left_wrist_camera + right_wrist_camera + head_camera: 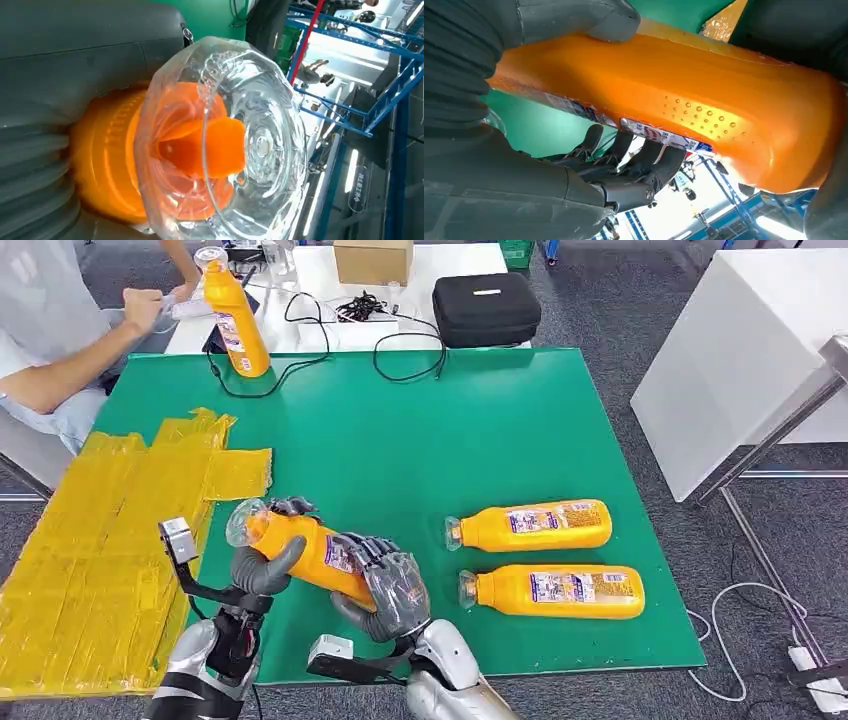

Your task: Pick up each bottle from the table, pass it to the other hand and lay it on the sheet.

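The right hand (574,165) is gripping an orange bottle (684,100), its thick grey thumb (589,20) pressing against one side while the darker fingers (634,165) are curling along the opposite side, just by the strip of printed label (659,136). Green table surface (539,127) is showing beyond the bottle, and a crinkled yellow sheet (724,20) is peeking past it.

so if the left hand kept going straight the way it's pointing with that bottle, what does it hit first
Probably nothing for a stretch. The left hand grips the held bottle near its clear cap, pointing up and away across the bare green mat. The upright bottle at the far edge looks roughly in line, though depth is unclear.
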